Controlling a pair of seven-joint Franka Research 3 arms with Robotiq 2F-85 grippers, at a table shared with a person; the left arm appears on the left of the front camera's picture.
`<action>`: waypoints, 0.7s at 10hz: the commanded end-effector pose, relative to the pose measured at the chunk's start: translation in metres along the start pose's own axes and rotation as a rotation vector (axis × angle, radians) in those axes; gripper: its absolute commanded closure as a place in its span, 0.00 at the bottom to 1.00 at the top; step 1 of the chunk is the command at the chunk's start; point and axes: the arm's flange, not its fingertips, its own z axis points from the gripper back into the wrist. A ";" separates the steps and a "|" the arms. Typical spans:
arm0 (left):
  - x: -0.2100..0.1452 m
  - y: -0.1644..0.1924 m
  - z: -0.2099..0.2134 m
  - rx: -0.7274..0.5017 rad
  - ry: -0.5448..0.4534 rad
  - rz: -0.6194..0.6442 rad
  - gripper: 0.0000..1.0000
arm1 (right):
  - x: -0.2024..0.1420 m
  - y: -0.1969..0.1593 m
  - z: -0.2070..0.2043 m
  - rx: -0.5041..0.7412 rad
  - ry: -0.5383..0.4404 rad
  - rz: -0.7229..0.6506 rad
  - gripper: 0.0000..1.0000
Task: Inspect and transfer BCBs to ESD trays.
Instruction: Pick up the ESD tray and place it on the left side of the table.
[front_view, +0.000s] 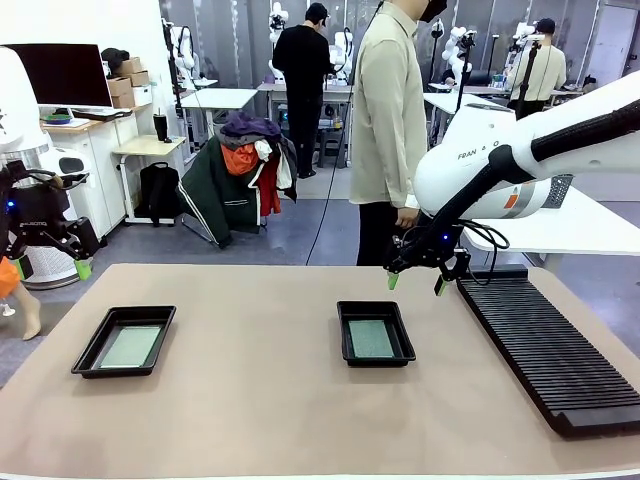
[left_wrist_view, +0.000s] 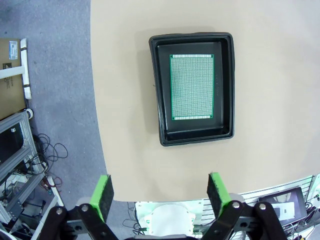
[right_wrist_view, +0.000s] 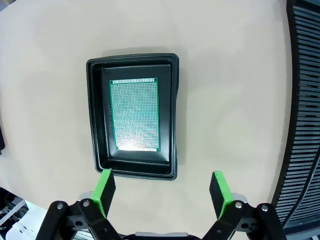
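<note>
Two black ESD trays lie on the tan table, each with one green BCB flat inside. The left tray (front_view: 124, 341) holds a pale green board (front_view: 131, 346); from the left wrist camera this tray (left_wrist_view: 193, 89) and its board (left_wrist_view: 192, 87) lie ahead of my left gripper (left_wrist_view: 159, 191), which is open and empty. My left gripper (front_view: 52, 267) hangs beyond the table's left edge. The middle tray (front_view: 375, 333) holds a board (front_view: 371, 338). My right gripper (front_view: 415, 282) hovers open above and behind it; its wrist camera sees the tray (right_wrist_view: 133, 115), the board (right_wrist_view: 134, 115) and the open gripper (right_wrist_view: 162, 187).
A long black ribbed rack (front_view: 548, 344) runs along the table's right side and also lines the right edge of the right wrist view (right_wrist_view: 304, 105). A person (front_view: 390, 130) stands at the far edge behind the middle tray. Bare table lies between the trays.
</note>
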 end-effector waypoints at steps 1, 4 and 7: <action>0.000 0.000 0.000 0.000 0.000 0.000 0.00 | 0.000 -0.013 0.004 0.070 0.030 -0.018 0.00; -0.016 -0.044 0.035 -0.031 -0.107 0.019 0.00 | -0.006 -0.052 0.022 0.235 0.084 -0.054 0.00; -0.022 -0.120 0.061 -0.044 -0.171 0.034 0.00 | -0.020 -0.092 0.039 0.336 0.105 -0.069 0.00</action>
